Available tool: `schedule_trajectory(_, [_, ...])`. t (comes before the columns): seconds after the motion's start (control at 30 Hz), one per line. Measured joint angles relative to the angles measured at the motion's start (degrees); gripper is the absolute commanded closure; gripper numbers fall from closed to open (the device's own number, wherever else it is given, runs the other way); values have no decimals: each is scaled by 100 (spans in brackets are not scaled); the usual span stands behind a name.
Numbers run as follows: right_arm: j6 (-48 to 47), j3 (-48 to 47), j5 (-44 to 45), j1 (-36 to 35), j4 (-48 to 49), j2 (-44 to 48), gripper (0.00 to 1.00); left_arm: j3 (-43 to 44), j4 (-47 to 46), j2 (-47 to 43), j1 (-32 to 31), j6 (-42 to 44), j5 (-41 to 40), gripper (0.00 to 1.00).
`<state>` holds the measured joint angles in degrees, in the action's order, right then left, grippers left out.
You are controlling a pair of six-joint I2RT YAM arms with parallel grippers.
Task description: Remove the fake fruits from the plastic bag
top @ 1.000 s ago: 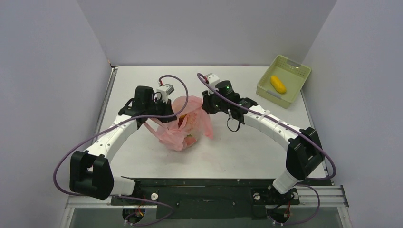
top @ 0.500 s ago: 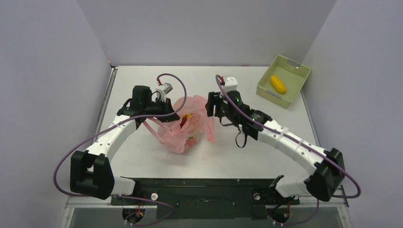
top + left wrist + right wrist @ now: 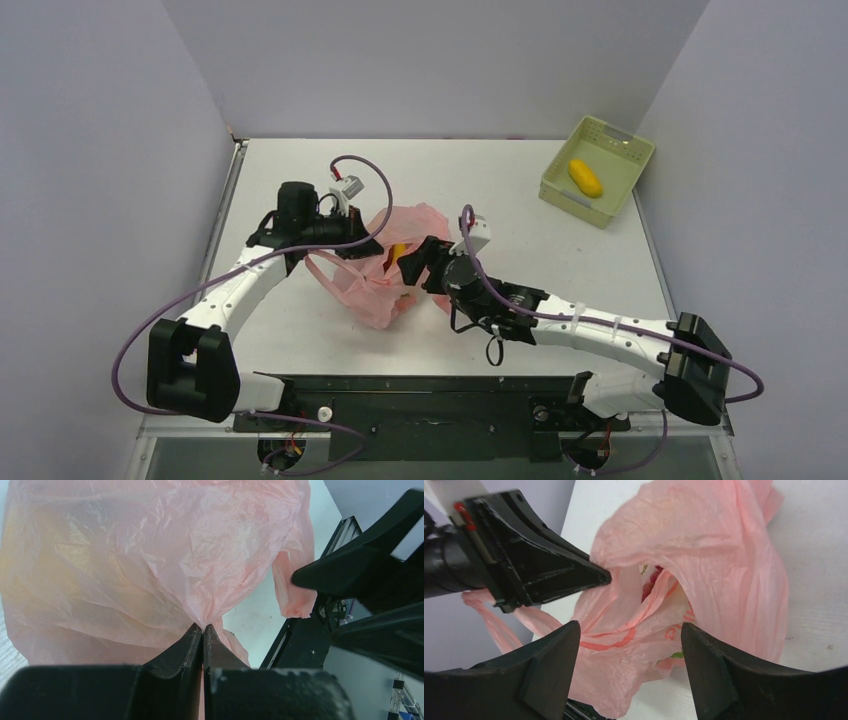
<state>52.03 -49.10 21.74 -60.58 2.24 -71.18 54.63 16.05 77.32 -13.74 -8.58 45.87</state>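
Note:
The pink plastic bag (image 3: 372, 290) lies crumpled mid-table. My left gripper (image 3: 203, 626) is shut on a gathered fold of the plastic bag (image 3: 150, 555) at its left rim, holding the mouth up. My right gripper (image 3: 629, 627) is open just before the mouth of the plastic bag (image 3: 714, 555), with nothing between its fingers. Of the fake fruits inside, a red bit (image 3: 651, 580) shows in the opening, a green bit (image 3: 677, 655) peeks out low down, and an orange-yellow one (image 3: 397, 250) shows from above. My left gripper (image 3: 599, 575) pinches the rim opposite the right one.
A pale green slotted basket (image 3: 612, 131) stands at the back right with a yellow oval fruit (image 3: 585, 177) in it. Grey walls close in the left, back and right sides. The right arm (image 3: 600, 330) stretches across the near right of the table.
My right gripper has opened and swung nearer along the bag's right side, facing the mouth. The left gripper keeps its pinch on the bag.

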Motion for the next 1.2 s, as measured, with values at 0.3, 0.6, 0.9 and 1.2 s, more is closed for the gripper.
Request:
schedule_trajectory(0.3, [1097,192,291,-240,533,-931,30,-39,-195,-26,22,-79,201,100])
schedule_trajectory(0.6, [1316,-485,236,-210,400,-2216,39,-151,-391,-223,35,-168,310,100])
schedule_trajectory(0.9, [1176,146,212,-208,844,-2111,100,-151,-420,-372,208,-155,81,100])
schedule_trajectory(1.2, [210,1930,44,-162,1512,-678,100,-151,2,-782,1130,-11,-1484,100])
